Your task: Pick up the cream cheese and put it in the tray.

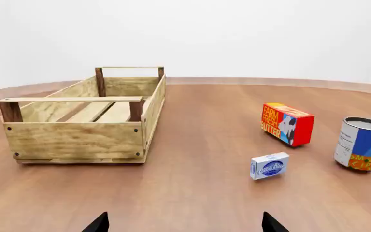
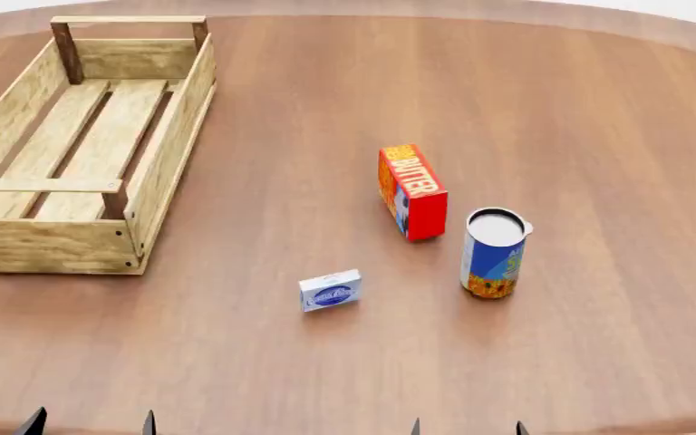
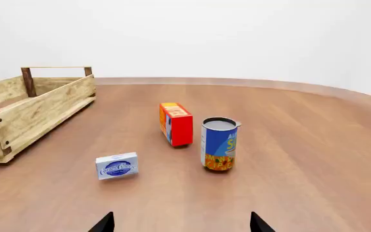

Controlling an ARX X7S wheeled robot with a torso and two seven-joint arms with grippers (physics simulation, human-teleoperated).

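The cream cheese (image 2: 330,291), a small white and pale-blue box with a dark blue oval logo, lies on the brown table; it also shows as the cream cheese (image 1: 269,166) and the cream cheese (image 3: 117,166). The tray (image 2: 155,172), a long light-wood slatted crate, stands at the far left, also seen as the tray (image 1: 76,140) and the tray (image 3: 31,116); nothing lies in it. My left gripper (image 2: 91,423) and right gripper (image 2: 467,428) are at the near table edge, both open, fingertips wide apart, holding nothing. Only the black fingertips (image 1: 97,224) (image 3: 258,223) show in the wrist views.
A red-orange butter box (image 2: 412,192) stands beyond the cream cheese. A blue-and-orange can (image 2: 493,253) stands upright to its right. The round wooden table (image 2: 590,118) curves away at the far edge against a white backdrop.
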